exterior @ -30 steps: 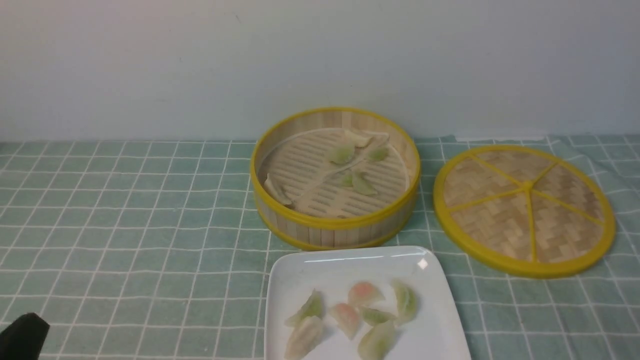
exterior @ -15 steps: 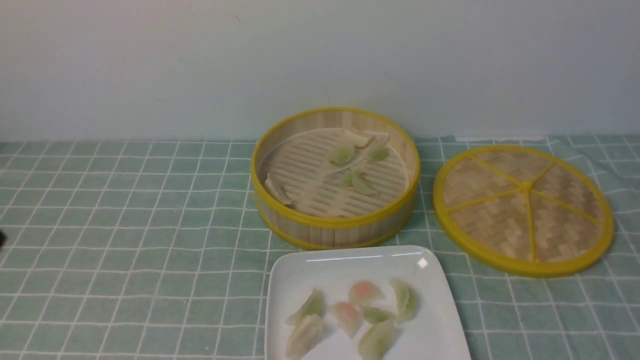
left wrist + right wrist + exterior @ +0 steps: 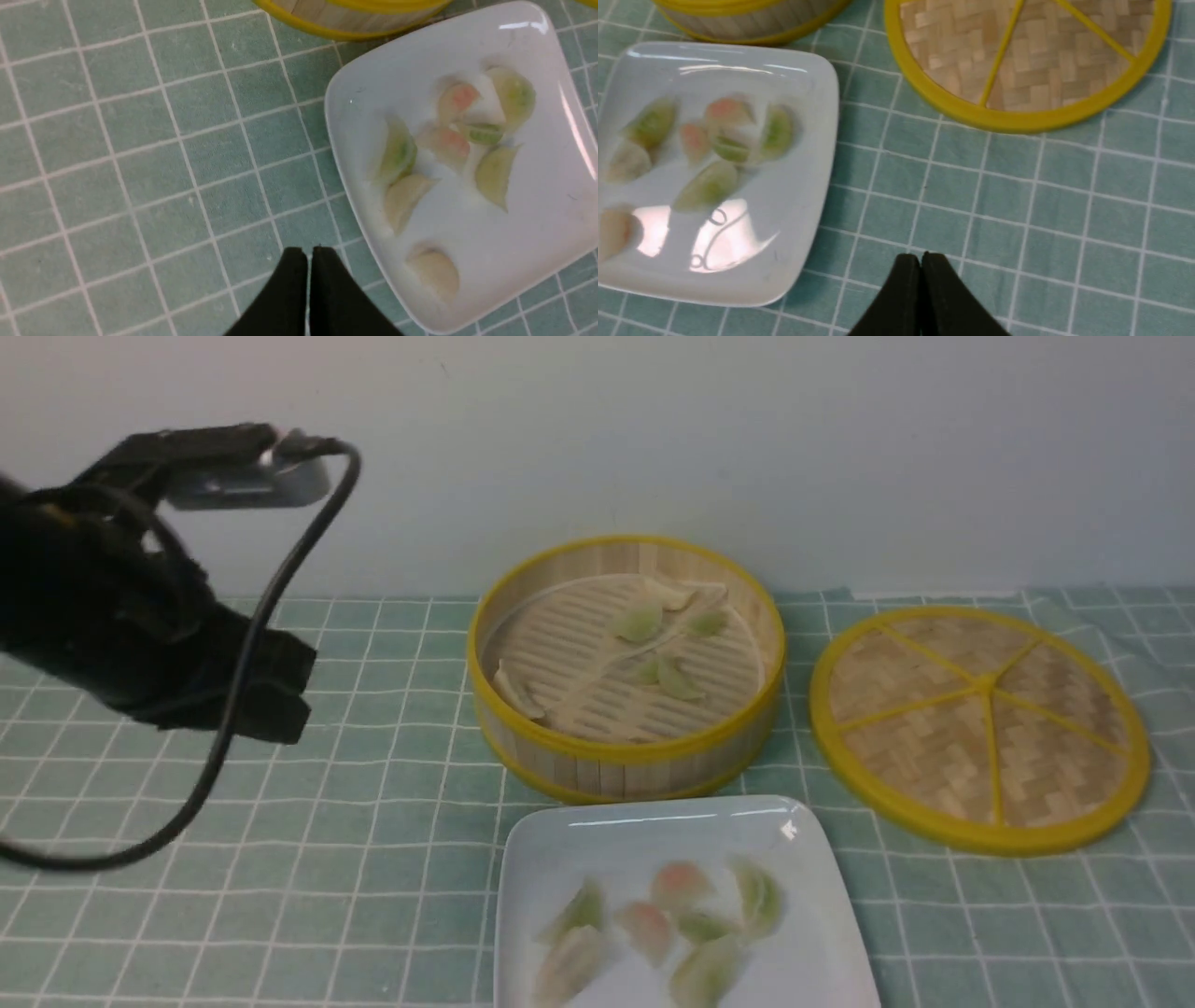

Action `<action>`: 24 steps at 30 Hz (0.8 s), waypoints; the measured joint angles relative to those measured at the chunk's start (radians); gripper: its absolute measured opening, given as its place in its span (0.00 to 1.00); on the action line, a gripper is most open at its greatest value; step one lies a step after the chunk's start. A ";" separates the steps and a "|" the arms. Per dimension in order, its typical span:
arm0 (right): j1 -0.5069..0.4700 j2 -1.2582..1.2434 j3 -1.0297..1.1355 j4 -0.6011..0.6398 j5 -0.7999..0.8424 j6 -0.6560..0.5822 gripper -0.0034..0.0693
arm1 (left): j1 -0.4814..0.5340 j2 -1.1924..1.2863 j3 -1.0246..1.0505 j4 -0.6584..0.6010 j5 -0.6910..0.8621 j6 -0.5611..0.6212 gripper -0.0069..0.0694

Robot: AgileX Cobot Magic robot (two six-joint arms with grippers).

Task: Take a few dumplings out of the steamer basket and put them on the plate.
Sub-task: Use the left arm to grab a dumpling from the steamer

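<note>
While the black left gripper [image 3: 308,254] and right gripper [image 3: 920,257] hang empty, jaws pressed together, descending unopened risks shoving the pale pleated dumplings [image 3: 674,679] in the round bamboo steamer basket [image 3: 625,753], not lifting them onto the partly filled glossy white square plate [image 3: 644,831].

The left arm [image 3: 112,616], a second ago only a black tip in the front view's lower left corner and then barely a sliver at the left edge, now rises large above the desk [image 3: 373,859]. Its left end effector [image 3: 285,689], grey wrist camera [image 3: 247,481] and looping cable [image 3: 233,709] come into sight. The dumplings [image 3: 653,919] on the plate [image 3: 560,840] look blurrier
</note>
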 joint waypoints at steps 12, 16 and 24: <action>0.000 0.000 0.000 -0.004 0.006 0.005 0.03 | -0.179 0.479 -0.508 0.117 0.041 -0.038 0.08; 0.000 0.000 0.000 -0.004 0.006 0.005 0.03 | -0.180 0.579 -0.608 0.124 0.034 -0.017 0.09; 0.000 0.000 0.000 -0.004 0.006 0.028 0.03 | -0.180 0.752 -0.702 0.143 -0.091 0.089 0.37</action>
